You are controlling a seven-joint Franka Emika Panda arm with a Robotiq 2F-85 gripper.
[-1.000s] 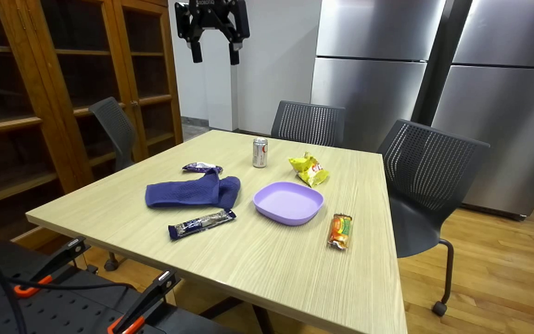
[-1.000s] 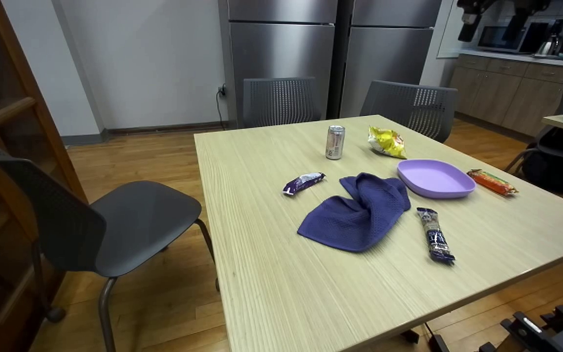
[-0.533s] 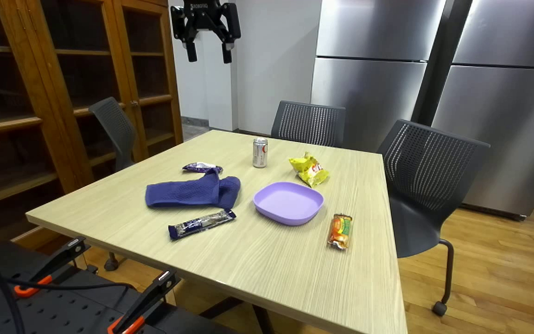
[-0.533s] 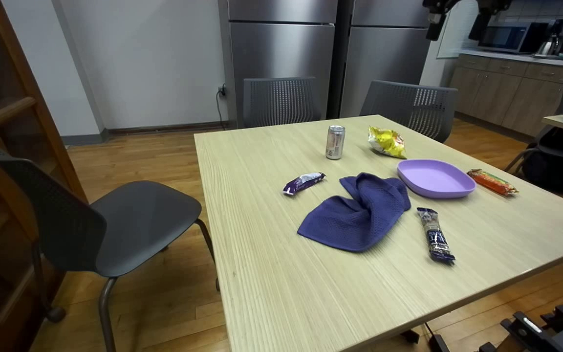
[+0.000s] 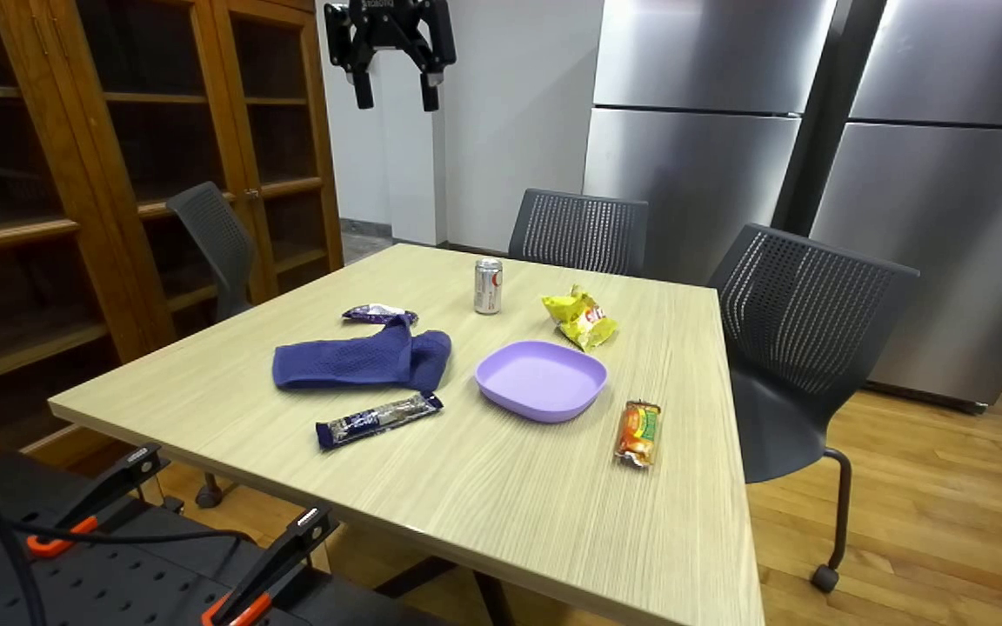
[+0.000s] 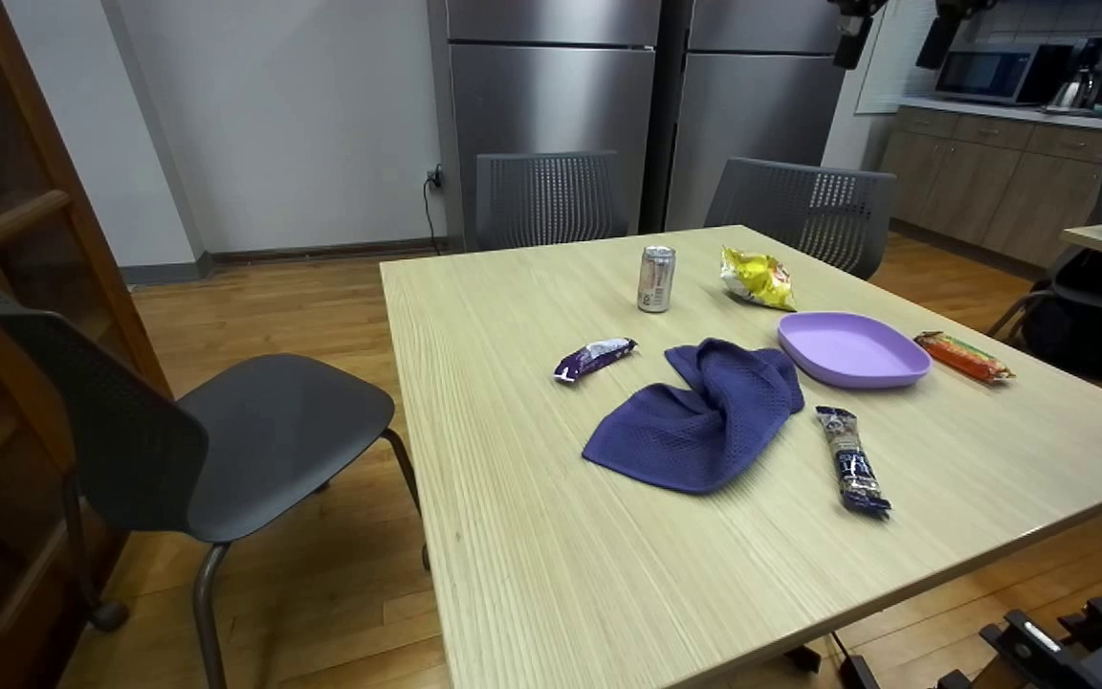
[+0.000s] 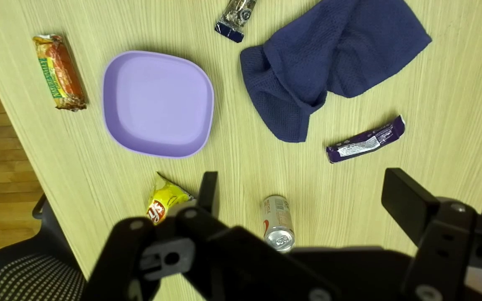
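Note:
High above the table my gripper (image 5: pixel 397 105) hangs with its jaws wide apart and nothing between them; its fingertips also show at the top of the other exterior view's frame. In the wrist view a silver can (image 7: pixel 278 221) appears below the gap, far under the fingers (image 7: pixel 408 205), partly covered by the gripper body. A yellow chip bag (image 7: pixel 163 200) lies beyond one finger. A purple-wrapped bar (image 7: pixel 366 140), a crumpled dark blue cloth (image 7: pixel 308 62), a lilac square dish (image 7: pixel 159 152), an orange-green snack pack (image 7: pixel 61 73) and a dark blue-ended bar (image 7: pixel 236 19) lie around.
Grey chairs (image 5: pixel 584 228) stand around the pale wooden table (image 5: pixel 501 504). Steel fridges (image 5: pixel 692 156) rise behind, and a wooden cabinet (image 5: pixel 144 165) stands at one side. Black-and-orange clamps (image 5: pixel 279 556) sit near the table's front edge.
In both exterior views my gripper has shifted left over the second, then slightly up. Its jaws have stayed apart. Everything on the table lies as before.

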